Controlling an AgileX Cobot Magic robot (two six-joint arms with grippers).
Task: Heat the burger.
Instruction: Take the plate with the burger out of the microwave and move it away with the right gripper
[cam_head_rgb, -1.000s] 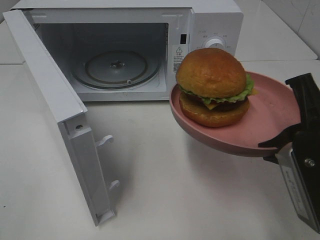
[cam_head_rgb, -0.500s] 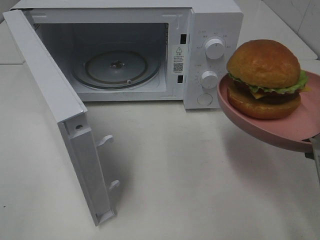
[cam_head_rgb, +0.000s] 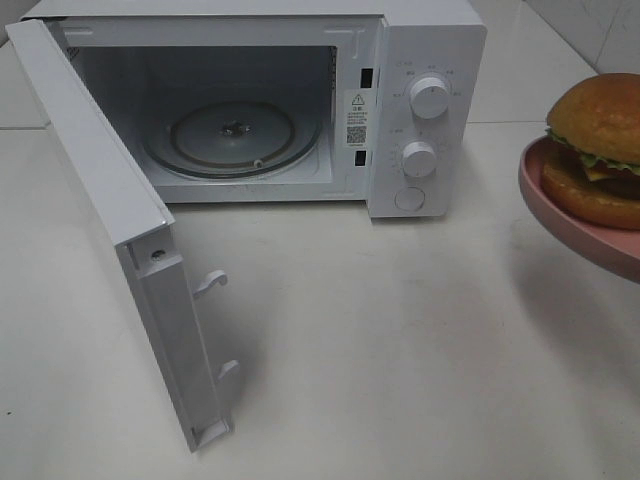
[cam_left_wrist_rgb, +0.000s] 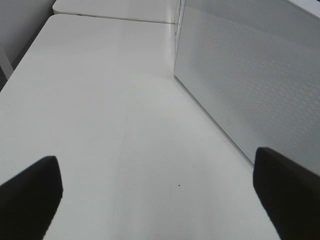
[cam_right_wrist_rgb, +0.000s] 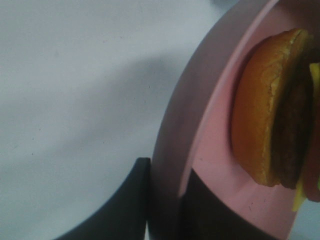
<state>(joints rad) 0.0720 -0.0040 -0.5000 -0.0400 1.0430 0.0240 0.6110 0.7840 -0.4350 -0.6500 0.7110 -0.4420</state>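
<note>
The burger (cam_head_rgb: 600, 150), with a golden bun, lettuce and cheese, sits on a round pink plate (cam_head_rgb: 565, 222) held in the air at the right edge of the exterior view, to the right of the microwave (cam_head_rgb: 425, 60). My right gripper is out of that view. In the right wrist view it (cam_right_wrist_rgb: 165, 200) is shut on the plate's rim (cam_right_wrist_rgb: 172, 125), with the burger (cam_right_wrist_rgb: 262, 115) just beyond. My left gripper (cam_left_wrist_rgb: 160, 195) is open and empty over the bare table, and its dark fingertips (cam_left_wrist_rgb: 27, 195) show at the frame's corners.
The white microwave stands at the back with its door (cam_head_rgb: 110, 220) swung wide open to the left. Its glass turntable (cam_head_rgb: 232, 135) is bare. Two knobs (cam_head_rgb: 430, 97) are on its right panel. The door's meshed face (cam_left_wrist_rgb: 250, 75) is near my left gripper.
The plate with the burger has moved steadily to the right, away from the microwave's front, to the right edge of the view. The right gripper has left the exterior view.
</note>
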